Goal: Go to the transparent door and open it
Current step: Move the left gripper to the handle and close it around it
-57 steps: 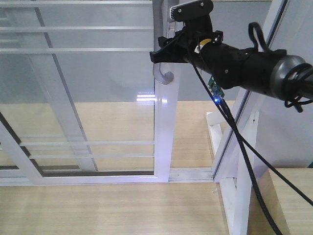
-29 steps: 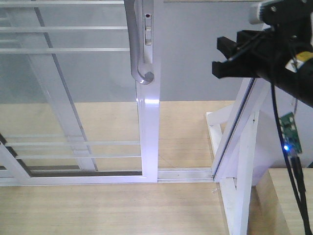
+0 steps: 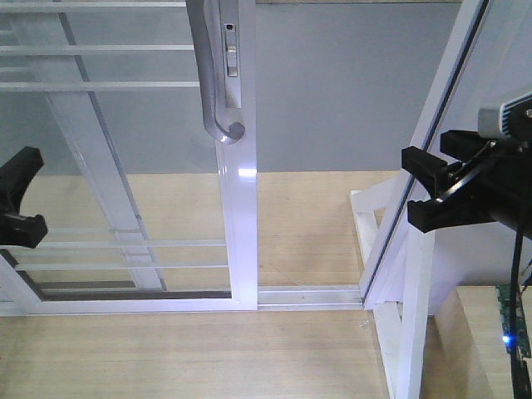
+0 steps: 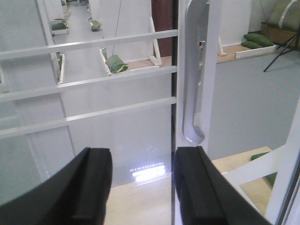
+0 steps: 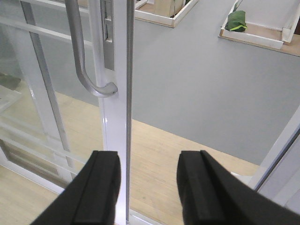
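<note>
Nearest the cameras, both arms hang free of the door. The left gripper (image 3: pixel 35 195) sits low at the left, in front of the glass, with its jaws spread wide around nothing. The right gripper (image 3: pixel 411 189) is just as wide and just as empty, next to the leaning white jamb (image 3: pixel 432 125) at the right. Neither touches the handle (image 3: pixel 208 75). I judge that the left one is on its way to the handle to slide the door further.

Below them lies a light wooden floor (image 3: pixel 183 357), which runs up to the white bottom track (image 3: pixel 307 295). The transparent door (image 3: pixel 237 233) stands on that track left of centre. Its glossy stile is upright, and its lock plate (image 3: pixel 230 50) and curved pull are high up. A clear gap separates it from the jamb, so the way through appears open. Behind its glass a second barred panel (image 3: pixel 83 166) with no handle overlaps it.

Past the threshold the wood gives way to smooth grey flooring (image 3: pixel 349 91). Farther back, the left wrist view shows white-edged wooden platforms carrying green sacks (image 4: pixel 115 63), and a dark tripod (image 4: pixel 281 47) at the far right.
</note>
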Controlling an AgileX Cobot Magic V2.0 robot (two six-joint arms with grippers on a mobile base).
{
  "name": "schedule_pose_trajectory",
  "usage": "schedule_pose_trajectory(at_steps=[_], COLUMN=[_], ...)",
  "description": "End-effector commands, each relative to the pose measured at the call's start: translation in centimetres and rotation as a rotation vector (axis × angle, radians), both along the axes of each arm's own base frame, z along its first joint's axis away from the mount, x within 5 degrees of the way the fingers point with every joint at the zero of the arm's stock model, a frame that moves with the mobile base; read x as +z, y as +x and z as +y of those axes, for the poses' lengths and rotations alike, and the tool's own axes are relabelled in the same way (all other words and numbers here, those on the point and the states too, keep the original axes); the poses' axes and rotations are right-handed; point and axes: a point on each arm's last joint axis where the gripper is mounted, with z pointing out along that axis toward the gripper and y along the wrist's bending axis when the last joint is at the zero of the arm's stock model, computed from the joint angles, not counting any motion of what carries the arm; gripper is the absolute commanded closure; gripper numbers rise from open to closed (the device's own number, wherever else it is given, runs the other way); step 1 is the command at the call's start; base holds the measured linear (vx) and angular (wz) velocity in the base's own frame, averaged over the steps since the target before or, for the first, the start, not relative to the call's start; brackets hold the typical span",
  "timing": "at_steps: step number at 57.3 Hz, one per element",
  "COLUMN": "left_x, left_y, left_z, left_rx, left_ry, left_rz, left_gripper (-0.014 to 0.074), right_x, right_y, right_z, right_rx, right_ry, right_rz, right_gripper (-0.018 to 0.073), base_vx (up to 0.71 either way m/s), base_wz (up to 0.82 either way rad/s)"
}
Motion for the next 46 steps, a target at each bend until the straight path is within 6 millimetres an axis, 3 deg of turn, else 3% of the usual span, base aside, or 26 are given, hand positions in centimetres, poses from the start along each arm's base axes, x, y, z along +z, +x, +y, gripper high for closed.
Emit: schedule_pose_trajectory(at_steps=[1,19,28,46], left_x=[2.1,4.0,4.8,3.6], left_y=[1.6,9.6,13.8,19.7], left_z=[-1.0,-4.3,-7.2,-10.1], left_rx=[-0.023,-0.055,-0.099,-0.113], left_ry=[-0.098,-0.126,-0.121,-0.116], left_rz=[-0.121,-0.134,-0.13,-0.112], left_gripper=[0.0116,0.0089,0.0089,0.0089], right_x=[1.9,1.8,1.7,1.6], right_y=[0.2,0.2,0.2,0.2], right_z=[-0.2,-0.2,-0.1,-0.1], right_rx=[-0.017,-0.016,-0.012,-0.01], right_ry=[0.025,0.024,0.018,0.014], right_rz=[-0.113,-0.109,-0.091,-0.089], right_gripper=[0.0179,0.0179,0.0179,0.0179], base_vx=[0.0,0.0,0.0,0.0], base_wz=[0.0,0.0,0.0,0.0])
